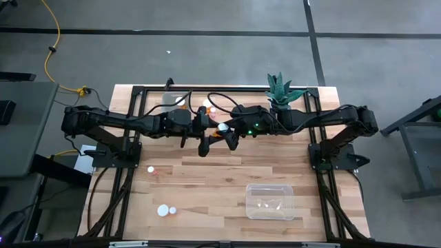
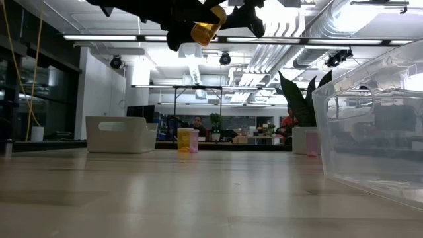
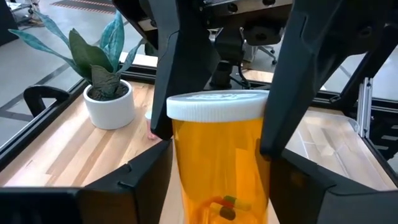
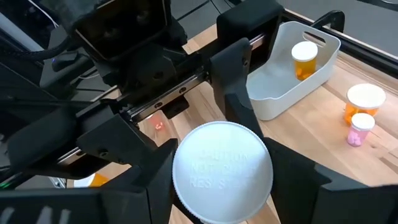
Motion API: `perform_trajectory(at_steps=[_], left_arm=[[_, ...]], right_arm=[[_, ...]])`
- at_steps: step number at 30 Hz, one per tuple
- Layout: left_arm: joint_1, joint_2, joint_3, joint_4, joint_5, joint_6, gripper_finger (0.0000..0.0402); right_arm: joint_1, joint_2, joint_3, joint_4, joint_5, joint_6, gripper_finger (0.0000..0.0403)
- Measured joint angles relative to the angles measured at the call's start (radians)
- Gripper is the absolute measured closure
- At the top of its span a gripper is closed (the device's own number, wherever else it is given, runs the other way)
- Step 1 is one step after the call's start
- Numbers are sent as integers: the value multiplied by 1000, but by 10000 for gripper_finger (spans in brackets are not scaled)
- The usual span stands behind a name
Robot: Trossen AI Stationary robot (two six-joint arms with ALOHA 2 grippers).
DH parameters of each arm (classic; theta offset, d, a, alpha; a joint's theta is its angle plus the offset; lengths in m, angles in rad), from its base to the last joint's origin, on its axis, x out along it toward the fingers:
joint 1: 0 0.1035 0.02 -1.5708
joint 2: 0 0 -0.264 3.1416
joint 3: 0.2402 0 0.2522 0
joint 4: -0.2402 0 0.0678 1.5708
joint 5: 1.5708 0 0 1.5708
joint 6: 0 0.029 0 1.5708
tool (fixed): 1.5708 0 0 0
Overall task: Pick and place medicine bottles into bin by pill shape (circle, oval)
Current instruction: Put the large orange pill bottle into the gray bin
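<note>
An amber medicine bottle [image 3: 217, 162] with a white cap [image 4: 222, 171] is held high above the table's middle [image 2: 206, 31], between both grippers. My left gripper [image 3: 221, 193] reaches in from the table's left [image 1: 209, 140] and is closing on the bottle. My right gripper [image 4: 222, 193] reaches in from the table's right [image 1: 229, 136] and is shut on it. A few pills lie in the bottle's bottom [image 3: 227, 205]. My left gripper is about to pinch the bottle's amber body [image 3: 183, 180] below the cap between its two fingers, which lie across the bottle. The bottle is lifted clear of the table and tilted. My right gripper pinches the cap end [image 4: 181, 180] between its two fingers. Its fingers [image 3: 177, 93] lie along the bottle, and the cap top faces its wrist.
A white bin [image 4: 292, 81] at the far left holds one amber bottle [image 4: 304, 59]. An amber bottle [image 4: 364, 102] and a pink one [image 4: 359, 130] stand beside the bin. A potted plant [image 1: 281, 89] stands far right and a clear tub [image 1: 270, 201] near right. More bottles [image 1: 163, 210] stand near left.
</note>
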Motion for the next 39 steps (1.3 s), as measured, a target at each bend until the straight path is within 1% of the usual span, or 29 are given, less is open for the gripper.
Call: perform_trajectory(at_steps=[6,10,15,22,27,32,36,39], left_arm=[[0,0,0,0,0,0,211],[0,0,0,-1,0,-1,223],[0,0,0,-1,0,0,224],[5,-25,-1,-18,-5,5,223],[24,-68,-1,-108,-14,10,222],[38,-117,-1,-195,-58,9,222],[52,-187,-1,-276,-89,8,222],[62,-272,-33,-280,-141,2,222]], right_arm=[[0,0,0,-1,0,-1,208],[0,0,0,-1,0,-2,208],[-1,0,0,-1,0,-3,204],[-10,0,6,9,-18,-44,184],[-36,0,45,2,-12,-80,166],[-56,0,76,-8,-8,-124,159],[-62,0,91,-22,-21,-139,158],[-62,0,91,-27,-22,-157,158]])
